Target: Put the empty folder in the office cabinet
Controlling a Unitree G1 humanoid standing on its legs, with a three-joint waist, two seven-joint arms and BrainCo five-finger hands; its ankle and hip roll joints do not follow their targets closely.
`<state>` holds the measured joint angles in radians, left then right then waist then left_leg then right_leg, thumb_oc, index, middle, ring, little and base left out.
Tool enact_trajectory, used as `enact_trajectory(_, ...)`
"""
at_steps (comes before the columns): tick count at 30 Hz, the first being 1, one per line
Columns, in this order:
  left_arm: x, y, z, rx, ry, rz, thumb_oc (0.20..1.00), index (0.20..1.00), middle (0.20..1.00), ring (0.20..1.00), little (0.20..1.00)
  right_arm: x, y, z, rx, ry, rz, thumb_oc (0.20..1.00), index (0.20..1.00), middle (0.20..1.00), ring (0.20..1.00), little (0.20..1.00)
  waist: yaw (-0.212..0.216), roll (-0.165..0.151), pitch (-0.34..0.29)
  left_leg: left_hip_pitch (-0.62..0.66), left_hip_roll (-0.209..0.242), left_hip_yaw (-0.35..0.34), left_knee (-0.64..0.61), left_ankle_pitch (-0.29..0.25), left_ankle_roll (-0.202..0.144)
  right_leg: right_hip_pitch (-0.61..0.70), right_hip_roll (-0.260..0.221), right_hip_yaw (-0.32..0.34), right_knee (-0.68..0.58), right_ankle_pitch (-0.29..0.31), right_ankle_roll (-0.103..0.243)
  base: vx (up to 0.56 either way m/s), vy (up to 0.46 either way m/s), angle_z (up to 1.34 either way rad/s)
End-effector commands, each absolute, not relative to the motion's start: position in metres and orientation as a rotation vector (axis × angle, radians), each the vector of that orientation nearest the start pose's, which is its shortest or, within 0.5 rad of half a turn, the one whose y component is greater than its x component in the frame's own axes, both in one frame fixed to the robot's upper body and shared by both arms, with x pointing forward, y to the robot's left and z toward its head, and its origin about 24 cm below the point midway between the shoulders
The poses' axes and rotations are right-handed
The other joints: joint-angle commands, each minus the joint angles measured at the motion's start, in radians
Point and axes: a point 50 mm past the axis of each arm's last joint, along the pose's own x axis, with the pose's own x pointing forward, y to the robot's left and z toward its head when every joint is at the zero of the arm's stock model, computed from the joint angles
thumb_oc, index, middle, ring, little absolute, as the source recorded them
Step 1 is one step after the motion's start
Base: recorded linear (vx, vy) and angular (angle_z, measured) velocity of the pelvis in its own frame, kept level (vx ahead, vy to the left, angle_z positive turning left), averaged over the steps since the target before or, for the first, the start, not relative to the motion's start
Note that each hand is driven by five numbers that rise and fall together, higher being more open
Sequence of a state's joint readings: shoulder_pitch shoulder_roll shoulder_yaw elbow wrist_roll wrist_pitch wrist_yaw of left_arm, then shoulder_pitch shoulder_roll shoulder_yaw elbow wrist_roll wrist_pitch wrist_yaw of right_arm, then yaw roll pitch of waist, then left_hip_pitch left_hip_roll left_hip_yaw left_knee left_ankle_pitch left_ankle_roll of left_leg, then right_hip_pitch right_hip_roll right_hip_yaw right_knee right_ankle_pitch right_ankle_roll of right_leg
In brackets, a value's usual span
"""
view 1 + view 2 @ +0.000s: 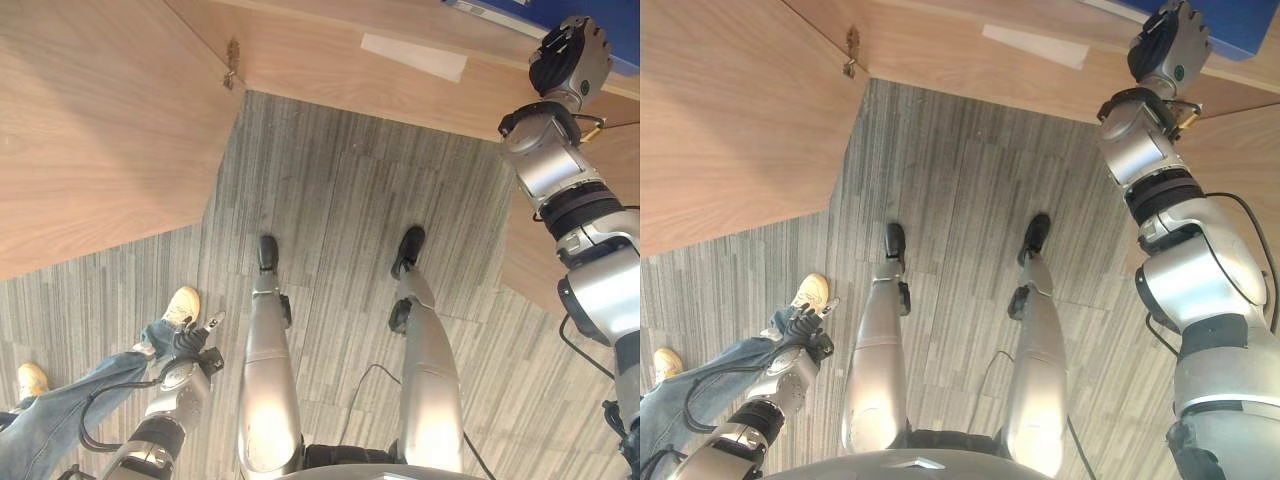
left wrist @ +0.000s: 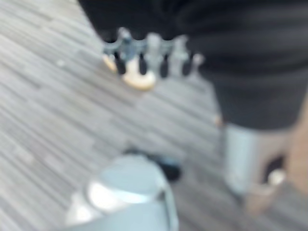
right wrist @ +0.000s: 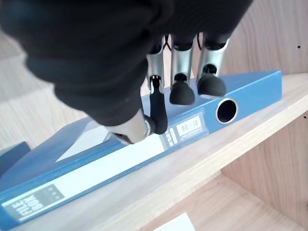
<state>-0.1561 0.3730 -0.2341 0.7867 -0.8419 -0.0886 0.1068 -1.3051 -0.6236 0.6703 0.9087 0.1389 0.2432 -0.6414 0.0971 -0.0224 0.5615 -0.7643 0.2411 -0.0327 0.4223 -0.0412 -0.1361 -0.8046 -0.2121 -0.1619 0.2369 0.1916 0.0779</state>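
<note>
A blue folder (image 3: 250,91) with a white spine label and a round finger hole lies flat on a wooden cabinet shelf (image 3: 216,159). My right hand (image 3: 96,53) is raised to it; its curled fingers (image 3: 183,91) touch the folder's upper edge and the thumb rests against the spine. In the left eye view the right hand (image 1: 570,55) reaches up at the top right, with a strip of the blue folder (image 1: 500,10) beside it. My left hand (image 1: 190,345) hangs low at the lower left, fingers relaxed and holding nothing.
The cabinet's wooden door (image 1: 90,130) stands open at the left over grey striped carpet (image 1: 340,190). A person's leg in jeans (image 1: 60,410) with a tan shoe (image 1: 182,305) stands close to my left hand. A white label (image 1: 413,57) sits on the cabinet board.
</note>
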Motion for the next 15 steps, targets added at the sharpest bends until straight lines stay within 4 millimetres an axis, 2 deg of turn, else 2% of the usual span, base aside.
enact_trajectory(1,0.2139,0.2592,-0.0778,-0.233,0.593,0.369,1.000,1.000,1.000,1.000,1.000,0.4008,-0.2408,0.2960,-0.901,-0.323,-0.739,0.200,0.200,0.200,0.200,0.200,0.021,0.028,-0.041,-0.026,0.025,-0.023,0.107,-0.108,0.068,-0.037,-0.037,0.009,0.065,-0.097,0.060,0.04,-0.015,0.02)
enact_trajectory(15,0.2120,0.2640,-0.0775,-0.223,0.598,0.375,1.000,1.000,1.000,1.000,1.000,0.4006,-0.2440,0.3017,-0.940,-0.301,-0.783,0.200,0.200,0.200,0.200,0.200,0.028,0.052,-0.041,-0.100,0.009,-0.035,0.144,-0.111,0.078,-0.090,-0.037,0.006,0.105,-0.114,0.050,0.01,-0.010,0.00)
